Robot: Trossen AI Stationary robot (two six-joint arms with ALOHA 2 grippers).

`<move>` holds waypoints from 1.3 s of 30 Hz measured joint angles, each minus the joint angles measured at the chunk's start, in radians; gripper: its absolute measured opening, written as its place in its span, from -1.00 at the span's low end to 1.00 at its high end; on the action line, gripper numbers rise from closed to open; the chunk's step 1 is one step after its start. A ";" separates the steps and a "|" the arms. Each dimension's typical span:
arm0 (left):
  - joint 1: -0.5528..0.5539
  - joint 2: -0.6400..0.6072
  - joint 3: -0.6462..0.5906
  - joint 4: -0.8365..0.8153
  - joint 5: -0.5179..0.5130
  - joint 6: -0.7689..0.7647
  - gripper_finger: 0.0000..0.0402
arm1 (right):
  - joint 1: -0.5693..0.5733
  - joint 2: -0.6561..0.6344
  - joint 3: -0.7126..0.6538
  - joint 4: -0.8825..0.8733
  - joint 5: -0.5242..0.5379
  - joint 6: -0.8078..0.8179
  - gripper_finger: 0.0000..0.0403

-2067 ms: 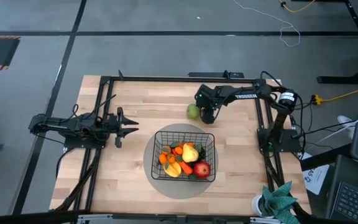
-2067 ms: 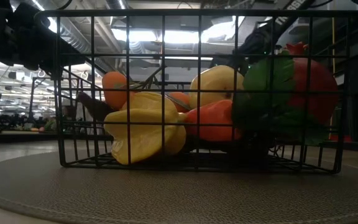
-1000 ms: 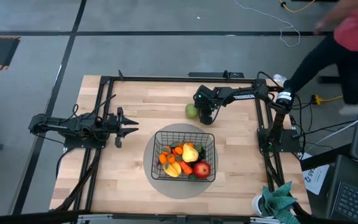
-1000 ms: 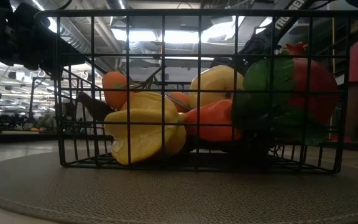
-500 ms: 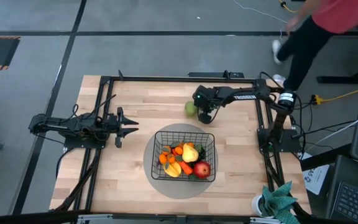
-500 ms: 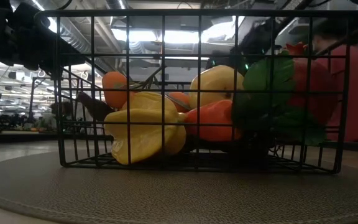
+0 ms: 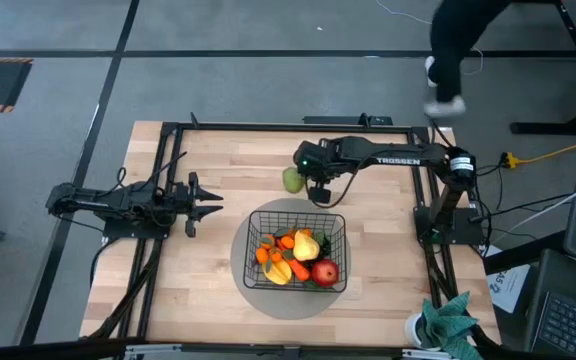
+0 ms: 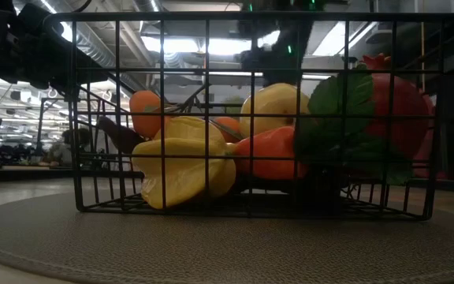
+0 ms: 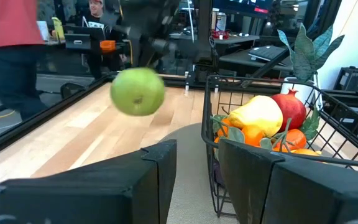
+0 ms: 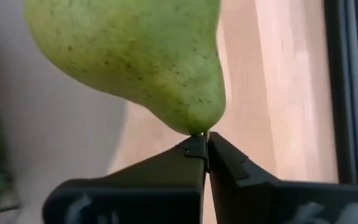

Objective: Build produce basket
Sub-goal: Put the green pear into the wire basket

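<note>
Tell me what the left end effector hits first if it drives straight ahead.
Probably the basket: the left end effector points across the table at its near side. The green pear held by the right end effector sits off that line, though depth is unclear.

right claw (image 7: 304, 178) now shut on pear (image 7: 293, 179), lifted leftward

Two dark, jointed arms, left arm (image 7: 118, 203) and right arm (image 7: 408, 157); the right bears white "TROSSEN" lettering, with black cables trailing behind each tool.
</note>
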 joint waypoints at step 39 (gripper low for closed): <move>0.000 0.000 0.000 0.000 0.000 0.000 -0.45 | 0.478 -0.003 0.333 -0.250 -0.010 0.606 -1.00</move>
